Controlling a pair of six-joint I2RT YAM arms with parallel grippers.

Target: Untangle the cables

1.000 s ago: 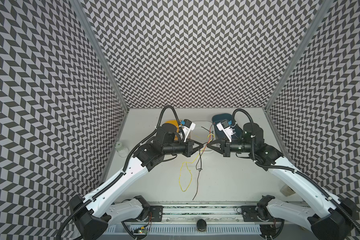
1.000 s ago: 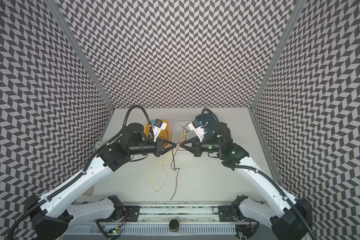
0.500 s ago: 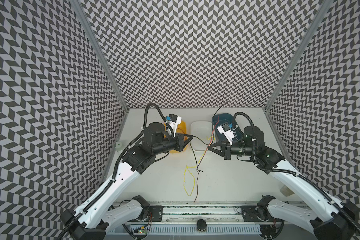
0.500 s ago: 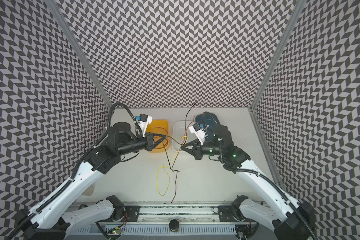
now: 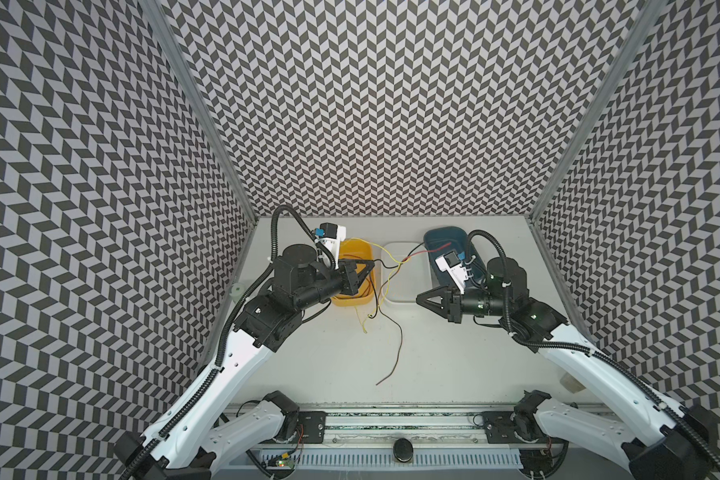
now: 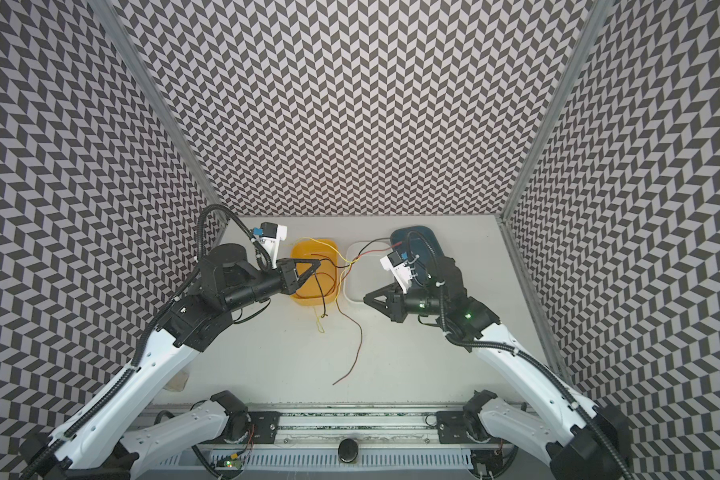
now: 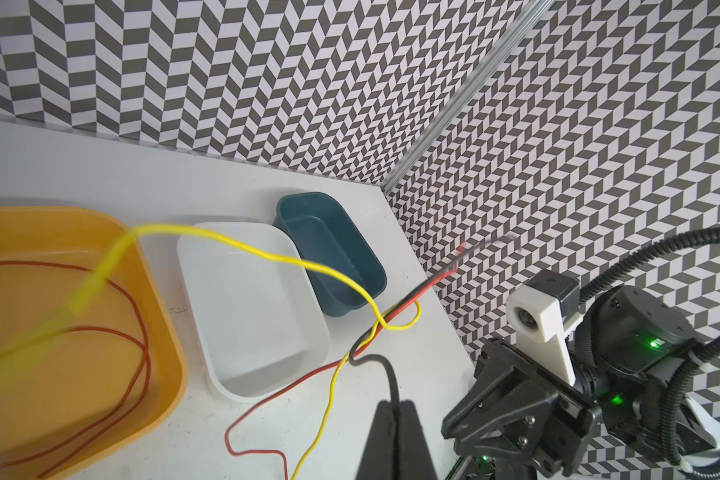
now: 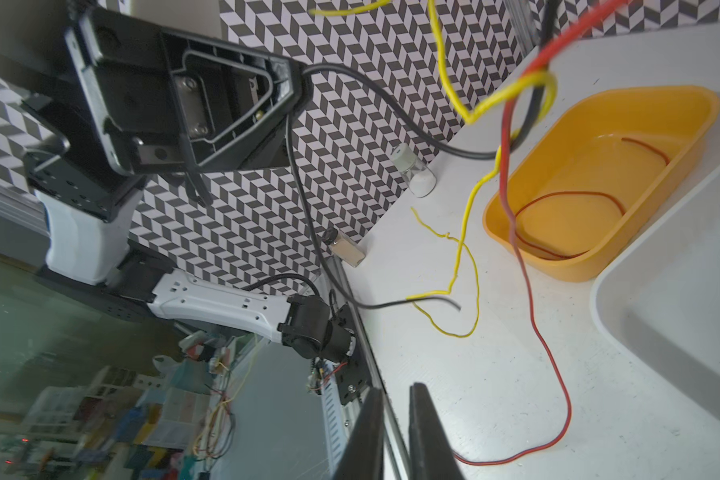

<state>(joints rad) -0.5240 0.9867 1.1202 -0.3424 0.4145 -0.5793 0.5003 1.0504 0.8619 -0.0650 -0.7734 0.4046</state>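
Your three trays, orange, white and dark teal, look like smooth moulded plastic with a soft gloss. The cables wear smooth, slightly shiny sheathing. Your tabletop is matt white, faintly speckled.

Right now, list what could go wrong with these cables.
1. The left claw grips only the black cable; pulling may tighten the knot with the yellow cable and red cable.
2. The right claw is open and empty, so the whole bundle may drag along unsorted.

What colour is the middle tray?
The middle tray is white; left wrist view shows it best.
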